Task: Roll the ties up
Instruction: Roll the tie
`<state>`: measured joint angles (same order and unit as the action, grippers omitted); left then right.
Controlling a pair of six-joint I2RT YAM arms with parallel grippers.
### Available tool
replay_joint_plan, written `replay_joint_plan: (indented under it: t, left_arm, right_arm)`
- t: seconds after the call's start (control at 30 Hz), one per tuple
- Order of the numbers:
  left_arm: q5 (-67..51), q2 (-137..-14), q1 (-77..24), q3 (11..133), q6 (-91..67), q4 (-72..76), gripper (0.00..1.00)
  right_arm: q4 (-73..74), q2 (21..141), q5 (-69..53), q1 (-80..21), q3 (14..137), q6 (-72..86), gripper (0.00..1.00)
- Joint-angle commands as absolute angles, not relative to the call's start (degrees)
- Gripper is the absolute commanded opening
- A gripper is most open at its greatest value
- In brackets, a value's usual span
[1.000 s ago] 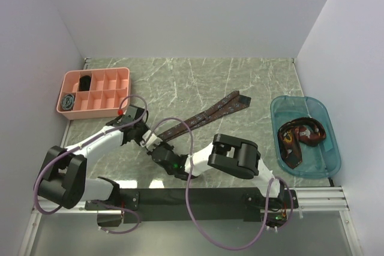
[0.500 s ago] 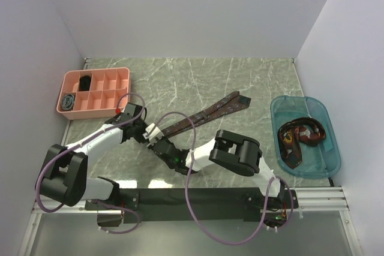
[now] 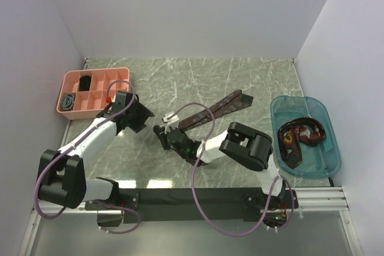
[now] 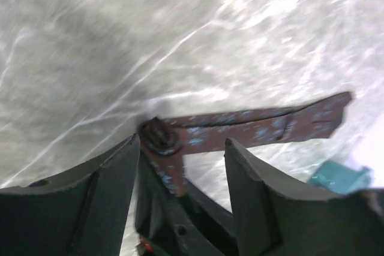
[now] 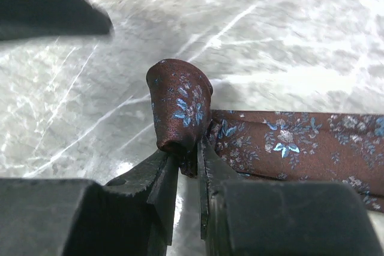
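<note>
The tie (image 3: 228,103) is a brown-maroon strip lying diagonally on the marble table (image 3: 240,76), its near end wound into a small rolled end (image 5: 179,107). The right gripper (image 5: 189,154) pinches that rolled end, jaws narrow. The right wrist view resolves a blue floral print, which the top view does not. The left gripper (image 4: 183,142) stands wide and empty nearby. The pink tray (image 3: 102,71) holds a black coil (image 3: 86,81) and a grey-blue coil (image 3: 69,101) in separate left compartments. The blue bin (image 3: 318,161) holds loose ties (image 3: 299,137).

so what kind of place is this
Probably a robot test cell, not a home: bare white walls box in a marble-look table, with a pink divided tray and a blue tub of ties.
</note>
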<state>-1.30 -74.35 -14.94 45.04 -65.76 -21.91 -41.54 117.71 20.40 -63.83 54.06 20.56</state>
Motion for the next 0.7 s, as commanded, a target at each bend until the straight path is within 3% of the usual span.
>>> replay_joint_plan:
  t: [0.0,0.23,0.67]
  left_arm:
    - [-0.2,-72.8,-14.6,48.9,-65.9,-20.8,0.65]
    - [-1.5,-69.0,-15.5,44.0,-67.1,-14.8,0.65]
    - [1.4,-72.5,-29.9,38.8,-72.2,-7.0,0.67]
  right_arm:
    - [-27.3,119.4,19.1,-60.9,48.3,27.5,0.00]
    - [-33.7,112.9,14.2,-54.5,37.5,44.7,0.00]
    - [-54.6,113.5,3.9,-47.4,19.7,77.1,0.00]
